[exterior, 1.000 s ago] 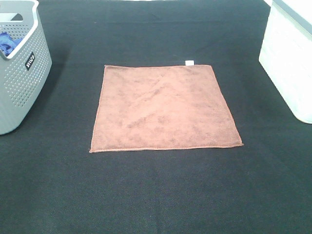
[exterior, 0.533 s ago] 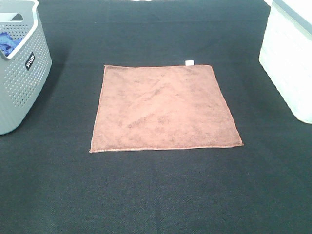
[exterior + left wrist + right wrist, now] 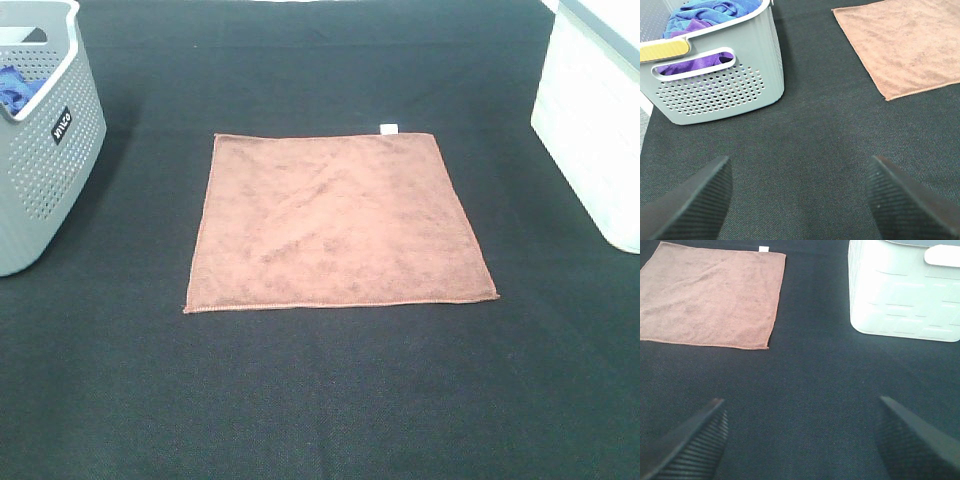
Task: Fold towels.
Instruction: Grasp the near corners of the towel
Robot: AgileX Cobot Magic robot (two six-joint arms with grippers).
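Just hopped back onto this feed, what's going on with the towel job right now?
Nothing is held at this moment. The reddish-brown towel lies flat and unfolded on the black table, with its white tag at the far edge. The left gripper and right gripper are both open and empty, over bare table short of the towel. A grey basket with blue and purple cloths stands on the left, a white bin on the right.

One high view, two wrist views.
You look steeply down on the towel (image 3: 338, 222) from overhead; both wrist cameras sit low, seemingly well back, each catching part of it.
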